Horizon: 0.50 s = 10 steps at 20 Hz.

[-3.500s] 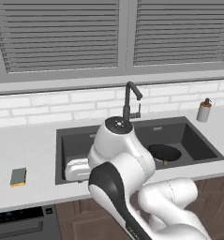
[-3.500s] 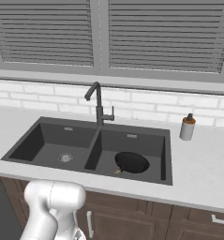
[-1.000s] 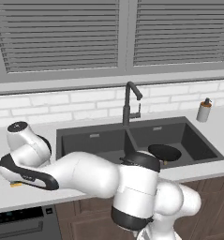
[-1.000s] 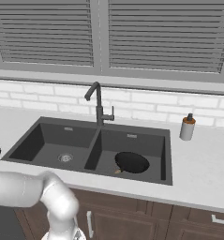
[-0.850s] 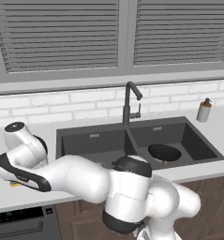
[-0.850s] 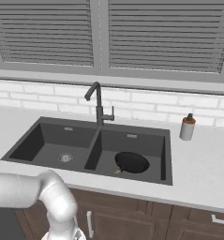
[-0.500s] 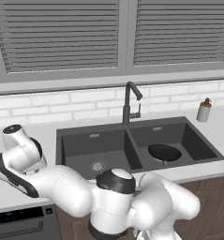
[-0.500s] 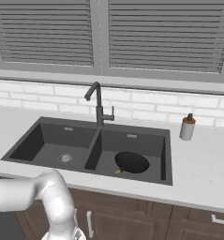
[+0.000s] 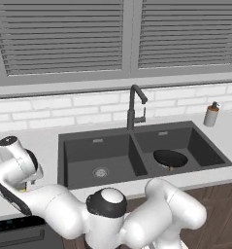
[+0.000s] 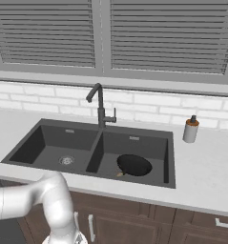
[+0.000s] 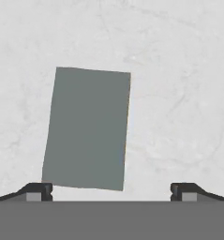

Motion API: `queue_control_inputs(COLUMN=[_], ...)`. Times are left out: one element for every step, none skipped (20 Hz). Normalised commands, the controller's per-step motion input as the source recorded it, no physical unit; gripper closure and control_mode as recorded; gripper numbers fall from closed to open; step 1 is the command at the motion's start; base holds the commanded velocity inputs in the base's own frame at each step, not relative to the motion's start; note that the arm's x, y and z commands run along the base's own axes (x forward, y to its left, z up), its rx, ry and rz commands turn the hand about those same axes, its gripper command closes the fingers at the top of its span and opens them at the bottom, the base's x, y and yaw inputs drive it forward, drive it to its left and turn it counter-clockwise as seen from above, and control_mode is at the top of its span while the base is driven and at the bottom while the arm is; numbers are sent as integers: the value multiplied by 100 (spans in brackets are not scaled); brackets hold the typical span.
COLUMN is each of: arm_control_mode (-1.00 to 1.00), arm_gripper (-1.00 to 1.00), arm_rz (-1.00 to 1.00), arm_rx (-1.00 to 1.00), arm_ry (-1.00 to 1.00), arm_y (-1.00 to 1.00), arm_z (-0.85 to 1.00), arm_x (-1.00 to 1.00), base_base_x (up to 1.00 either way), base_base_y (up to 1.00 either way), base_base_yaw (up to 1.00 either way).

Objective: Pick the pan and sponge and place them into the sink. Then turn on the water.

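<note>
a kitchen is showing: sink (image 9: pixel 78 141) sitting in a counter (image 10: pixel 206 176), faucet (image 10: pixel 100 107), window blinds (image 9: pixel 64 39) hanging above.

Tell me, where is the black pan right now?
The pan lies in the sink's right basin, below and right of the faucet in both base views.

Gripper (image 11: pixel 111 191) cut off at the bottom of the hand view, just the two dark fingertips (image 11: pixel 37 191) showing, spread wide, at lower left and lower right. Sponge (image 11: pixel 86 129) seen from straight above as a grey-green rectangle, its lower layer reduced to a thin edge along the right side. At the left edge of the left base view, hand end of the arm blocking the counter (image 9: pixel 47 141) beneath it. In the right basin of the sink (image 9: pixel 137 129), pan (image 9: pixel 170 158) partly cut by the near rim in the left base view; handle too small to make out. Soap dispenser (image 10: pixel 190 129) at right, detail too fine to read.
</note>
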Motion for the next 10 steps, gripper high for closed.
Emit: queue_control_inputs(arm_control_mode=[-100, -100, -100, -100, -100, -100, -100, -100, -100, -100], arm_gripper=[-100, -100, -100, -100, -100, -100, -100, -100, -100, -100], arm_rz=[0, 0, 0, 0, 0, 0, 0, 0, 0, 0], arm_rx=[3, 3, 2, 3, 4, 5, 5, 5, 6, 5], arm_ry=[-5, -6, -5, -5, -4, -4, -2, -1, -1, -3], arm_y=[28, 27, 32, 23, 19, 14, 8, 4, 0, 0], arm_z=[-21, -16, -18, -18, -20, -20, -22, -26, -29, -31], arm_x=[10, 15, 16, 18, 18, 20, 24, 25, 24, 26], base_base_x=[0, 0, 0, 0, 0, 0, 0, 0, 0, 0], base_base_y=[0, 0, 0, 0, 0, 0, 0, 0, 0, 0], base_base_yaw=[0, 0, 0, 0, 0, 0, 0, 0, 0, 0])
